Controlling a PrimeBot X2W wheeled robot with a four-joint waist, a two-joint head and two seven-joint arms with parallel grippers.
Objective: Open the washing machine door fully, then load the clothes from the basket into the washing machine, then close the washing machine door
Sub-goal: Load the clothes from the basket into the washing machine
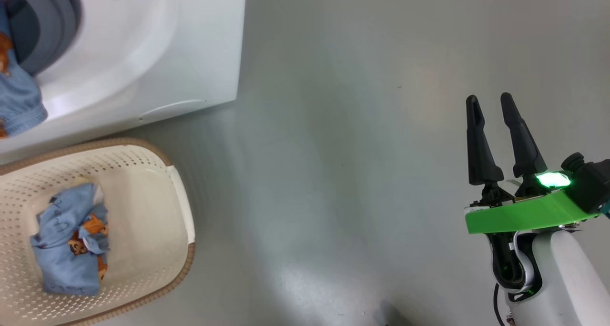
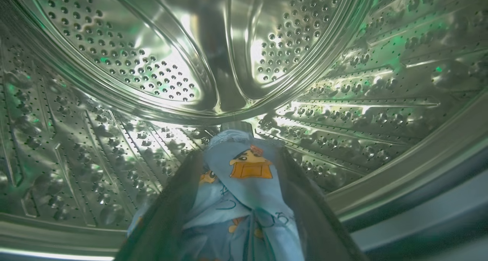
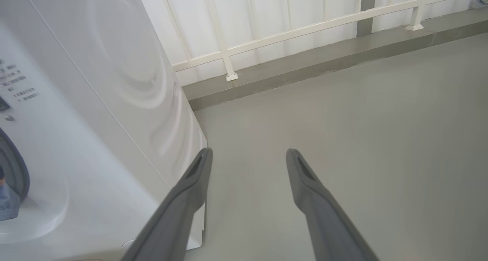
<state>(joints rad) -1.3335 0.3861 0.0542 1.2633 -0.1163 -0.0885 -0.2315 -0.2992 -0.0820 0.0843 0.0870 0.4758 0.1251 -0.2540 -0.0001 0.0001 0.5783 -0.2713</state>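
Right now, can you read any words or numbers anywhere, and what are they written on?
Nothing here can be read for sure.
Small grey print on the washing machine front: too blurred to read.
Dark scribbles on the blue clothes in the basket: like handwriting, not legible.
Dark marks on the garment in the drum: not legible.
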